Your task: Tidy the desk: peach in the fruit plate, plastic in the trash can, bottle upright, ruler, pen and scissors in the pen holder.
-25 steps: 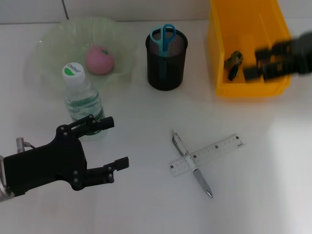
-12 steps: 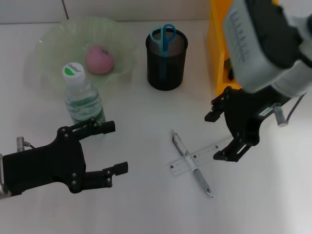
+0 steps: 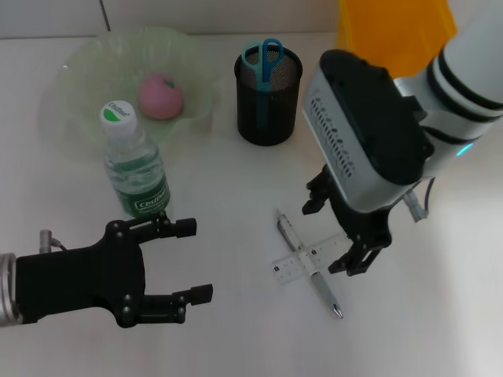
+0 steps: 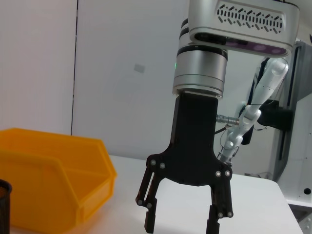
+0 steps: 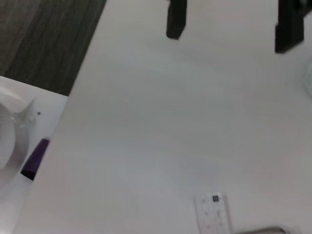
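Table point(image 3: 220, 330): plain white surface.

Fruit plate point(image 3: 86, 59): translucent pale green. Peach point(image 3: 161, 96): pink.

Bottle point(image 3: 135, 166): clear body, green-and-white label, white cap with a green segment.

Pen holder point(image 3: 268, 98): black mesh. Scissors point(image 3: 266, 55): blue-teal handles.

Trash can point(image 3: 393, 27): solid orange-yellow, shown in both the head view and the left wrist view point(image 4: 48, 180).

Ruler point(image 3: 302, 258): clear to white with dark graduation marks. Pen point(image 3: 302, 259): silver-grey.

Left gripper point(image 3: 192, 263): matte black housing and fingers, silver wrist ring.

Right gripper point(image 3: 334, 236): black fingers point(image 4: 148, 219); the arm above is white and grey with a slotted vent pattern and a small cyan light.
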